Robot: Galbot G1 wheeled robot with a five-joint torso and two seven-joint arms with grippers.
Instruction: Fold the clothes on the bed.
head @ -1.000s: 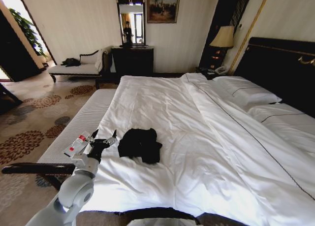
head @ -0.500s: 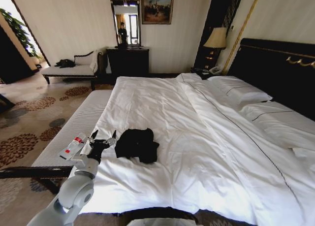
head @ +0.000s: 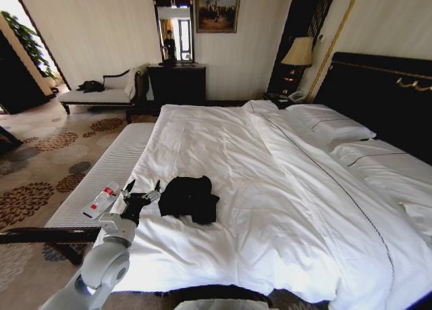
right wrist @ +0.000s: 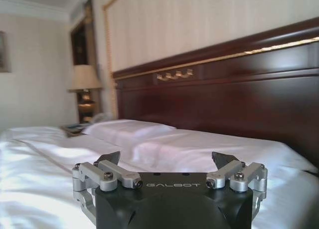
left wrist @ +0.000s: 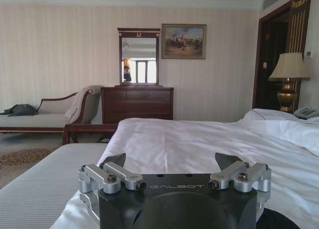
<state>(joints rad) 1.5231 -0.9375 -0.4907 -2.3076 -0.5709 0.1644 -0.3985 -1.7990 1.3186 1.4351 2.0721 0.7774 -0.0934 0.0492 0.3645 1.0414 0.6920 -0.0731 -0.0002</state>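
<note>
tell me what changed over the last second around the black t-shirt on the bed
Nothing among the task's things visibly moved; the head camera shifted, so the whole scene slid a little. The crumpled black soft-fabric T-shirt lies in the same spot on the white-sheeted double bed. The left gripper still hovers open just beside it, not touching. The right gripper is open too, facing the dark wooden headboard.

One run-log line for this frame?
T-shirt: crumpled on bed, unfolded | left gripper: open, beside shirt, apart | right gripper: open, facing headboard
</note>
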